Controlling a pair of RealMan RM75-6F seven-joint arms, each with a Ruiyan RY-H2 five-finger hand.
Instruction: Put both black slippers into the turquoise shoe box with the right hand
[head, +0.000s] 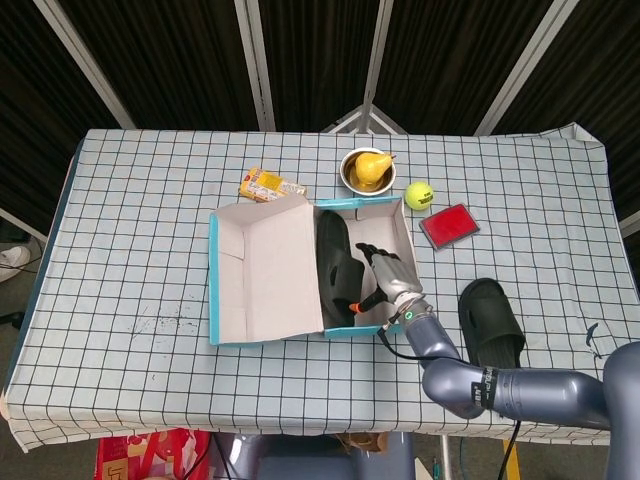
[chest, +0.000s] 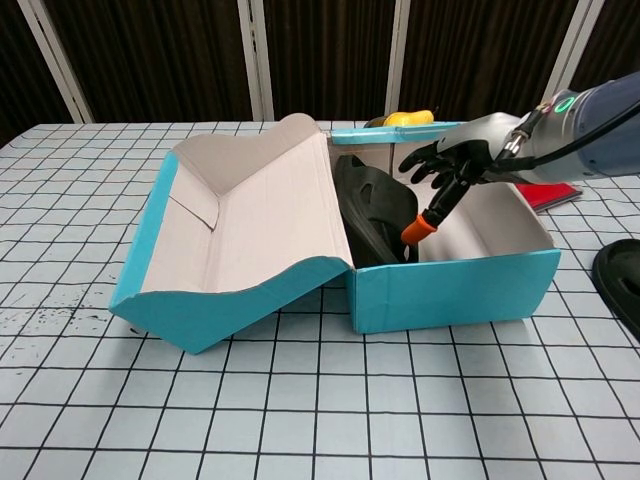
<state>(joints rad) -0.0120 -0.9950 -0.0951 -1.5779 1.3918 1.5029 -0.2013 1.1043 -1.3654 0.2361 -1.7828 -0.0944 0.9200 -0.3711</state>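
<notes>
The shoe box (chest: 450, 290) is made of matt cardboard, turquoise outside and pale grey within. The slipper (chest: 375, 212) inside it is seen as matt black rubber. The worktop (head: 130, 250) is covered by a smooth checked cloth. The right hand (chest: 450, 165) is built of dark plastic, its arm (head: 530, 395) finished in glossy grey metal.
</notes>
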